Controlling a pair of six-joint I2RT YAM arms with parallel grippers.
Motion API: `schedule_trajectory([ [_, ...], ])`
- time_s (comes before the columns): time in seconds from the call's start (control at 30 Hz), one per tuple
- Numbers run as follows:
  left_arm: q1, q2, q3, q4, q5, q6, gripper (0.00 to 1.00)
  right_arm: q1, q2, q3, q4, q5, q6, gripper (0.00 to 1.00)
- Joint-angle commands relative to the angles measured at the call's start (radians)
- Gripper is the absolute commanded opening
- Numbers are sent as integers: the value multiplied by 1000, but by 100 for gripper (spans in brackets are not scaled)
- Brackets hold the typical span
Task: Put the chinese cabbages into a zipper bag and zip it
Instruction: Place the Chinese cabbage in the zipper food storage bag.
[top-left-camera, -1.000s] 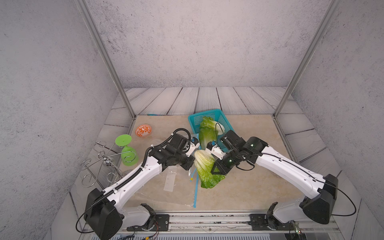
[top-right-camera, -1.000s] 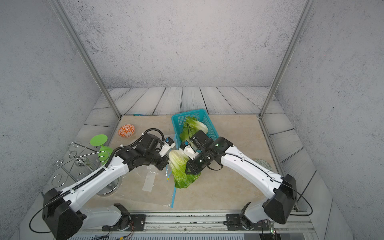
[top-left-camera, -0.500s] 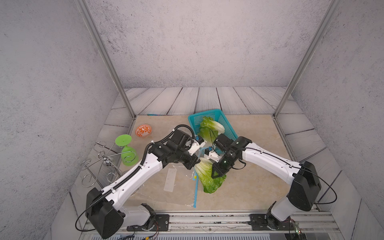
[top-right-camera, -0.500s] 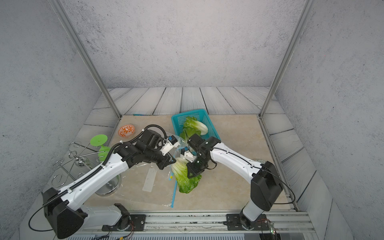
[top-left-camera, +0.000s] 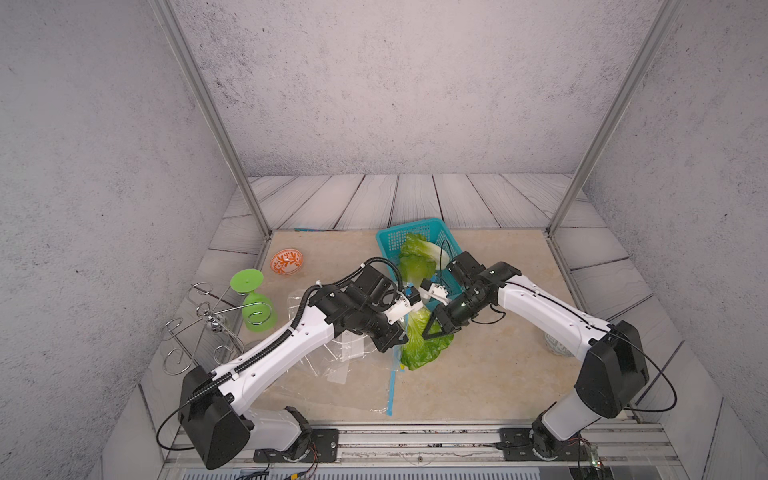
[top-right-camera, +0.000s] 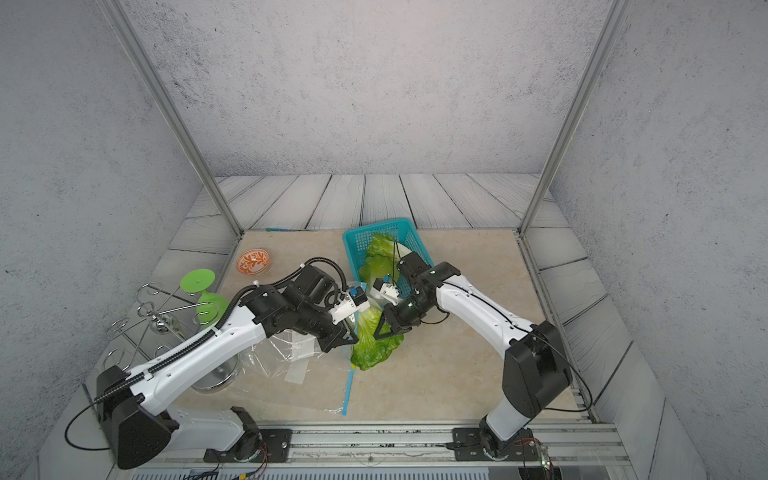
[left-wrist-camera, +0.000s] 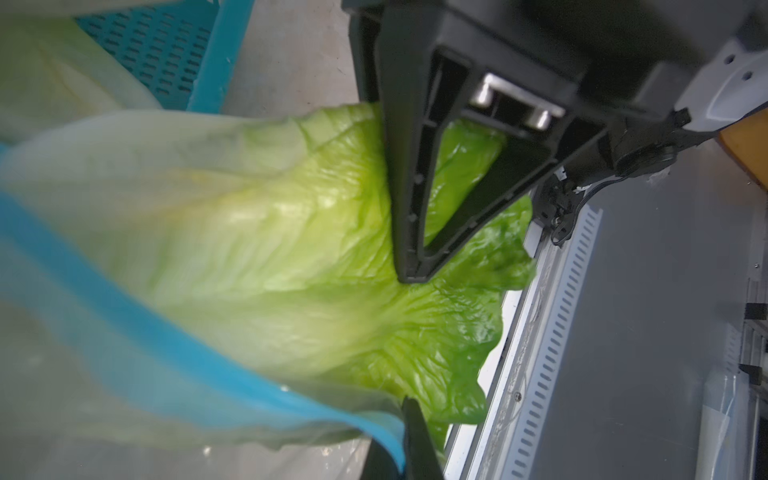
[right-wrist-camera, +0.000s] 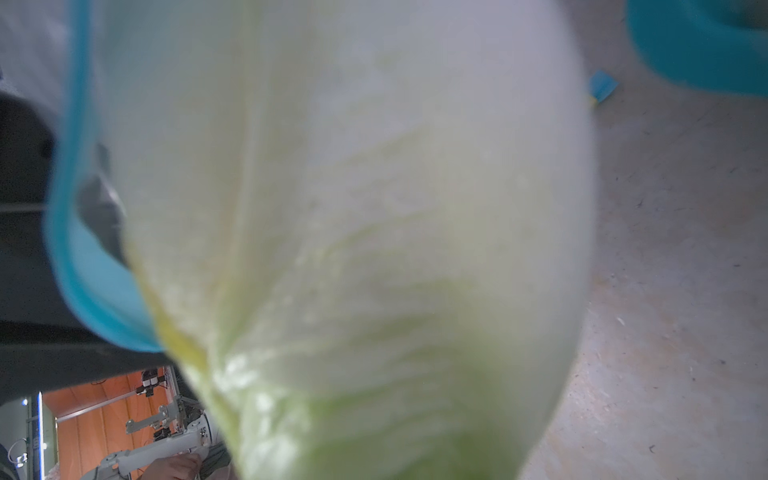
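Clamping cabbage mid-length, your right gripper holds it long axis pointing away from you, leaves nearest. Left gripper, clenched on rim of bag, sits just left of cabbage; bag spreads farther left, so insertion likely goes leftward.

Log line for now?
left pincer: shut on zipper bag | right pincer: shut on cabbage, at bag mouth | second cabbage: in basket

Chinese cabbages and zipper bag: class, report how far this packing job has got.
Done: nothing fully bagged yet. In hand: the left gripper is shut on the zipper bag by its blue rim, holding the mouth up, while the right gripper pinches one cabbage at that opening, leafy end outside. Left: push it in, fetch the remaining cabbage from the basket, then zip.
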Motion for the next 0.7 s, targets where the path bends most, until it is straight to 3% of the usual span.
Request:
schedule_trajectory([
  [0.0,31,-33,26,-58,-59,45,0,9,-92,-47,-42,26,-76,15],
  [0.07,47,-54,8,-30,-41,44,0,36,-125,-84,-14,73,-83,15],
  [0.3,49,-43,21,-33,-16,66,0,115,-99,-61,-47,42,-120,14],
  [0.43,44,-39,33,3,33,55,0,119,-42,-46,14,23,-48,12],
  [0.67,11,-44,-48,42,87,65,0,55,-31,-38,146,-182,105,10],
])
